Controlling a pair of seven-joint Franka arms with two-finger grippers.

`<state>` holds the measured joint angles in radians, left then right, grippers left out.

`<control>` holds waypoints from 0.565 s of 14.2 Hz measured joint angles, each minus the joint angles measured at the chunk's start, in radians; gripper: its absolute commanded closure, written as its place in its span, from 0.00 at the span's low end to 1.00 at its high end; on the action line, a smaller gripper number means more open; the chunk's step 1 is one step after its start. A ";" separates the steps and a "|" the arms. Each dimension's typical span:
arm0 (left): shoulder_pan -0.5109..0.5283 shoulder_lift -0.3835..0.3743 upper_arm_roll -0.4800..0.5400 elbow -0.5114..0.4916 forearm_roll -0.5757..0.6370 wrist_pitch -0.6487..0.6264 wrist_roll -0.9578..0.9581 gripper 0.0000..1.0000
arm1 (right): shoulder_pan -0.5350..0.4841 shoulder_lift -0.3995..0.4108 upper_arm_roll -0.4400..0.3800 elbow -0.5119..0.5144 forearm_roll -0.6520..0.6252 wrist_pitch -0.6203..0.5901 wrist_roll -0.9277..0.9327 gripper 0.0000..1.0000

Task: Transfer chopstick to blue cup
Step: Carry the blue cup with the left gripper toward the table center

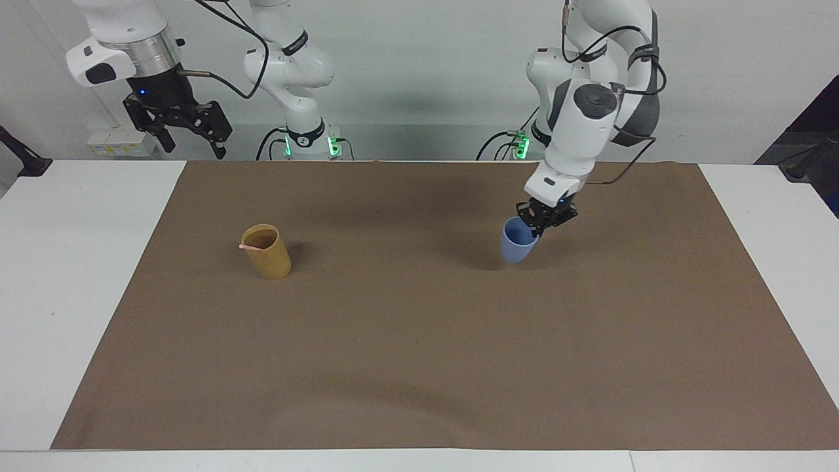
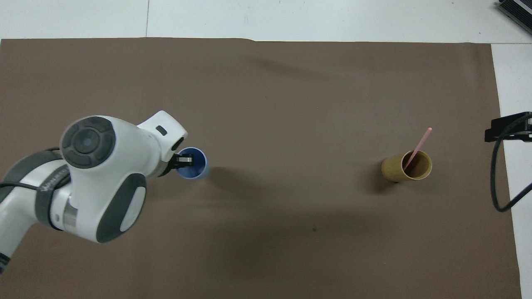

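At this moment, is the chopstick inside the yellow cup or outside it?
Inside. The chopstick stands in the yellow cup, leaning on its rim, with its upper end sticking out above the opening.

left gripper (image 1: 543, 221) — pinched closed, low, arm bent | right gripper (image 1: 190, 134) — spread, raised, waiting

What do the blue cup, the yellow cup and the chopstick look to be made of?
Blue cup: likely plastic, smooth, matte, evenly coloured. Yellow cup: similar matte plastic or maybe bamboo fibre, dull mustard surface. Chopstick: thin pale pink stick, probably plastic; too slim to be sure.
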<state>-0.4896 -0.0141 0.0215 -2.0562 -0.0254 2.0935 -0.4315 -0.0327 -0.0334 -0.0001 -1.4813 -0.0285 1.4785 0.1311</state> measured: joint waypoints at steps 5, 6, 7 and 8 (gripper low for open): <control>-0.151 0.004 -0.001 -0.013 0.000 0.064 -0.179 1.00 | 0.000 0.000 0.000 0.000 0.000 0.000 0.000 0.00; -0.154 0.012 0.001 -0.020 0.000 0.081 -0.182 1.00 | 0.000 0.000 0.000 0.000 0.000 0.000 0.000 0.00; -0.156 0.020 0.003 -0.024 0.000 0.097 -0.186 1.00 | 0.000 0.000 0.000 0.000 0.000 0.000 0.000 0.00; -0.157 0.027 0.004 -0.026 0.001 0.114 -0.196 1.00 | 0.000 0.000 0.000 0.000 0.000 0.000 0.000 0.00</control>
<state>-0.6469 0.0133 0.0257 -2.0820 -0.0247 2.2074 -0.6278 -0.0327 -0.0334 -0.0001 -1.4813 -0.0285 1.4785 0.1311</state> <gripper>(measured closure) 0.952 0.000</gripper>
